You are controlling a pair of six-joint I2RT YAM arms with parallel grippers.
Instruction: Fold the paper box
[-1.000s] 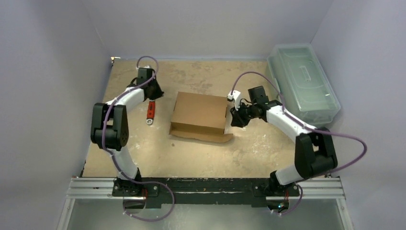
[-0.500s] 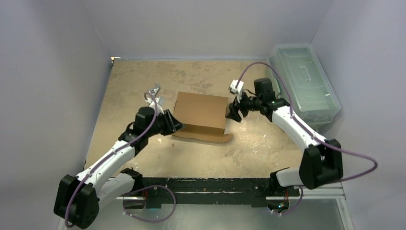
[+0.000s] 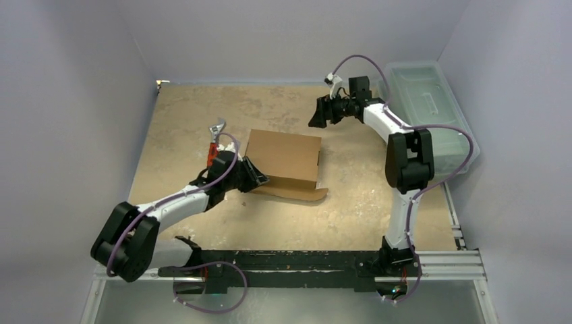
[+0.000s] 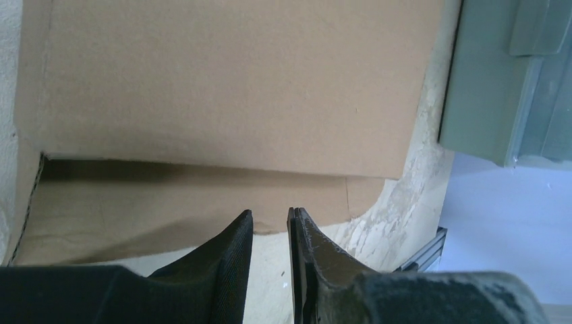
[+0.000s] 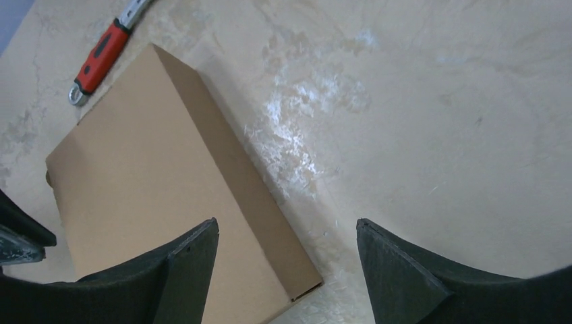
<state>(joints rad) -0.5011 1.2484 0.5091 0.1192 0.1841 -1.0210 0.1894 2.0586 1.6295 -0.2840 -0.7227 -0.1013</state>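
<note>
— Where is there room to reach in?
— Bare table (image 3: 364,196) lies open to the right of the paper box (image 3: 283,158) and along its near edge.
— And what stands in the way?
— A wrench (image 5: 102,52) lies just off the box's left side. The left gripper (image 4: 270,214) crowds the near left corner. A plastic bin (image 3: 432,108) lines the table's right edge.

Cam layout, 3 views
Top ext. is fixed high at rear, angled down; L wrist is held v. close, R wrist higher; paper box (image 3: 283,162) is shared by all.
</note>
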